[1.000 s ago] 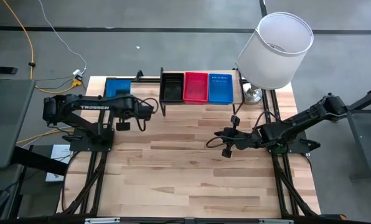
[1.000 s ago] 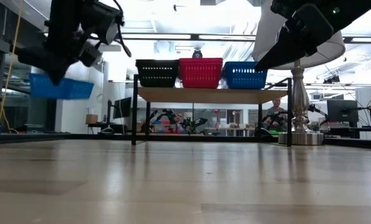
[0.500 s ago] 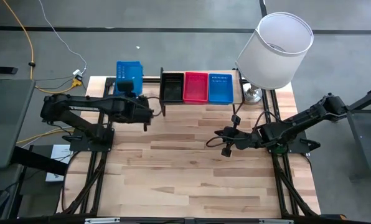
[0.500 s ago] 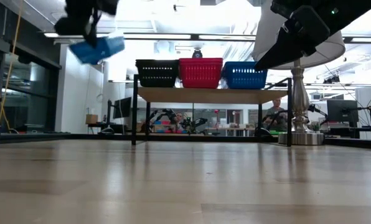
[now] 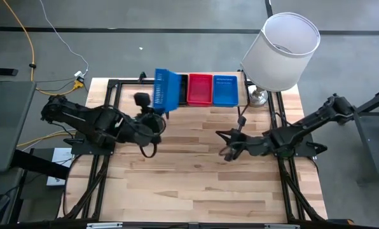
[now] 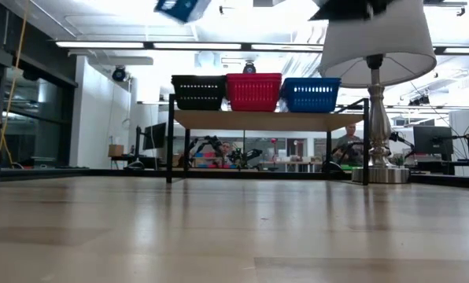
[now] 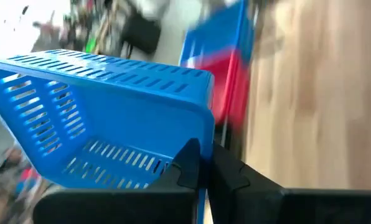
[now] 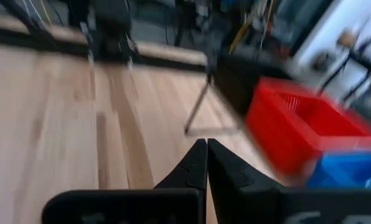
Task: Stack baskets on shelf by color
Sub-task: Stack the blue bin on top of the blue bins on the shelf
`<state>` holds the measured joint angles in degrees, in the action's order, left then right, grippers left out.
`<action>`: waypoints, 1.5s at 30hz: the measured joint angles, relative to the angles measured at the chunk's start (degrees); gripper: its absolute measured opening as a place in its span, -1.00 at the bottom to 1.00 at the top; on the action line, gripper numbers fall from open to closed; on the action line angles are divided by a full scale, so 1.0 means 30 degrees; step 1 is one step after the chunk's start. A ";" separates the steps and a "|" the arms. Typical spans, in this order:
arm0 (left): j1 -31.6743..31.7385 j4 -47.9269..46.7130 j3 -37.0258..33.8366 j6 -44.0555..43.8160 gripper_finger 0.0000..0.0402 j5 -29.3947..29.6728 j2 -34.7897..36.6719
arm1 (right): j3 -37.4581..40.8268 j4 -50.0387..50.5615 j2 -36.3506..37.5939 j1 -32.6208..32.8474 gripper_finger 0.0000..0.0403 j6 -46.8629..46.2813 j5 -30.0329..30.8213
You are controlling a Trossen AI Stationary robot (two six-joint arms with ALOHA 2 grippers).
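Note:
My left gripper (image 5: 159, 112) is shut on a blue basket (image 5: 166, 90), which hangs tipped on its side high above the shelf's left end; it shows at the low view's top edge as the blue basket (image 6: 179, 8). On the shelf (image 6: 267, 119) stand a black basket (image 6: 198, 92), a red basket (image 5: 199, 89) and another blue basket (image 5: 224, 90). From above, the held basket hides most of the black one. My right gripper (image 5: 225, 146) is shut and empty above the table's right half. My left gripper pinches the blue basket's side wall by its rim (image 7: 201, 194), near a corner. One finger (image 7: 187, 163) is inside the basket and the other outside. The basket is lifted clear, steeply tilted, reaching away from the fingers toward the shelf.
A table lamp (image 5: 285, 48) with a wide white shade stands at the far right corner, beside the shelf's right end. The wooden tabletop (image 5: 196, 178) in front of the shelf is bare.
My left gripper has swung from the table's far left corner toward the shelf and up, carrying the blue basket. The basket was level; now it stands tipped on its side above the shelf's left end. My right gripper has risen a little.

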<state>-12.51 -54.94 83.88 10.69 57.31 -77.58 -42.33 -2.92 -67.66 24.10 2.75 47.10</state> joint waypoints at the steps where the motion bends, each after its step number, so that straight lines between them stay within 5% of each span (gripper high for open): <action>1: 0.0027 0.1534 0.0000 0.0906 -1.00 -0.0338 -0.0034 | -0.0333 -0.0477 0.0000 0.0336 -1.00 0.0691 0.0309; 8: 0.1904 1.1146 -0.0540 0.5499 -1.00 -0.4629 -0.0881 | -0.1695 -0.2363 0.0097 0.2659 -1.00 0.4853 0.3359; 18: 0.4787 1.8568 -0.0590 0.4804 -1.00 -0.8462 -0.5684 | -0.1885 -0.2551 0.0190 0.5364 -1.00 0.6215 0.8553; 27: 0.6345 1.9401 -0.0625 0.3302 -1.00 -0.8050 -0.8427 | -0.1878 -0.1865 0.0597 0.6737 -1.00 0.6307 1.0689; 45: 0.8393 2.0584 -0.0619 0.4001 -1.00 -1.3730 -0.8611 | -0.1870 0.1046 0.0590 0.6775 -1.00 0.3563 1.0656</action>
<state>12.67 6.81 82.02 22.69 16.12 -103.42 -47.94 0.22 -65.89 44.42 13.44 79.07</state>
